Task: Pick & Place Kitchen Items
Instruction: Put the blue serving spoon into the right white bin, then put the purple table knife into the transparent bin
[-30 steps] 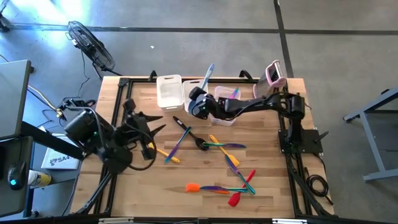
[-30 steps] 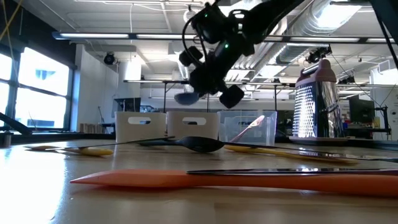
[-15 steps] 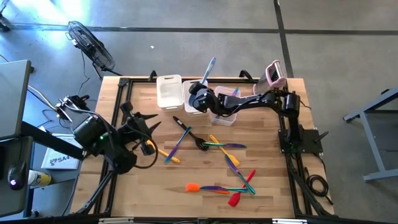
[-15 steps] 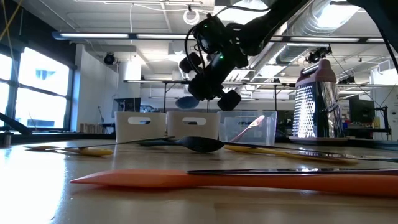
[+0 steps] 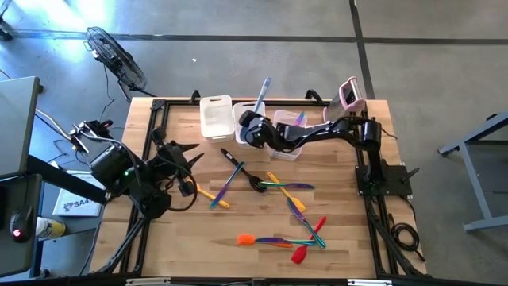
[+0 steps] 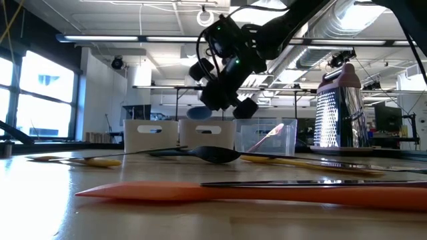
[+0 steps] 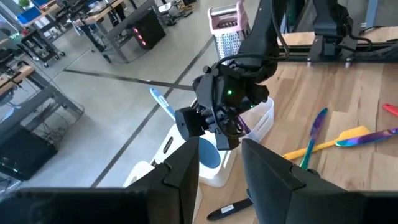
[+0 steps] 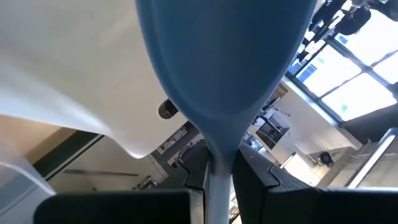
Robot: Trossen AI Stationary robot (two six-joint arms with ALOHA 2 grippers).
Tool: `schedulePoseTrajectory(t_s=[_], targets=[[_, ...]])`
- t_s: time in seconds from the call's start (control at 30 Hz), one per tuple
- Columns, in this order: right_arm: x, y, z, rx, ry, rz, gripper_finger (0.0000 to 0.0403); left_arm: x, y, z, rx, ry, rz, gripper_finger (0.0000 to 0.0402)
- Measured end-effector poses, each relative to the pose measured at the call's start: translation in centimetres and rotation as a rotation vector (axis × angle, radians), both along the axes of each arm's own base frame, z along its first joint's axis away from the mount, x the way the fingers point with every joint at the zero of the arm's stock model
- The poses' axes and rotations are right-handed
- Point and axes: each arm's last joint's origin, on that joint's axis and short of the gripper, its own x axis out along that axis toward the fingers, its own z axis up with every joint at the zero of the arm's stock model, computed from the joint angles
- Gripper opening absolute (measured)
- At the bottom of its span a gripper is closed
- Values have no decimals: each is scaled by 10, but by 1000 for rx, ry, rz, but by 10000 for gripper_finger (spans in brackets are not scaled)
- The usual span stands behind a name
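Note:
My right gripper (image 5: 252, 132) reaches from the table's right to the tubs at the far middle and is shut on a light blue spoon (image 5: 264, 90). The spoon's bowl (image 6: 199, 112) hangs just above the rim of the middle white tub (image 6: 207, 135); it fills the right wrist view (image 8: 224, 62). My left gripper (image 5: 189, 155) is open and empty at the table's left. A black slotted turner (image 5: 238, 164) and several coloured utensils (image 5: 286, 187) lie flat on the table's middle and near part. My right gripper pinches the spoon's neck (image 8: 217, 163), just behind the bowl, between its two fingers. The fingers come from the table's right, slanting down, across the handle. The spoon is lifted clear and tilted, bowl down over the tub and handle end (image 7: 160, 99) up toward the far edge.
A white tub (image 5: 216, 117) stands left of the middle tub, and a clear tub (image 5: 290, 143) with a purple utensil in it stands right of it. A pink-and-white grater (image 5: 349, 94) stands at the far right. An orange spatula (image 5: 247, 238) and a red one (image 5: 302, 253) lie near the front edge.
My right gripper has tipped and gone down a little over the middle tub, and the spoon's bowl has come lower toward the tub's rim. My left arm has shifted slightly at the table's left.

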Motion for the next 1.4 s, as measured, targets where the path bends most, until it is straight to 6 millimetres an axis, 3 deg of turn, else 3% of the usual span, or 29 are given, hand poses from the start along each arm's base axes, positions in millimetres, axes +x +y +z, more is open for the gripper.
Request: schedulePoseTrajectory(t_s=[0.33, 0.6, 1.0, 1.2, 1.4], targets=[[-2, -1, -3, 38, 7, 1, 33, 0, -1, -1, -38, -1, -2, 116], [-4, -1, -8, 112, 13, 32, 69, 0, -2, -2, -91, 16, -14, 116], [-4, -4, -8, 117, 3, 24, 42, 0, -2, -3, -113, 33, -26, 116], [1, -6, 3, 75, -171, -44, 42, 0, -2, -3, -114, 35, -27, 116], [8, 4, 34, -52, -399, -90, 42, 0, -2, -3, -114, 35, -28, 116]])
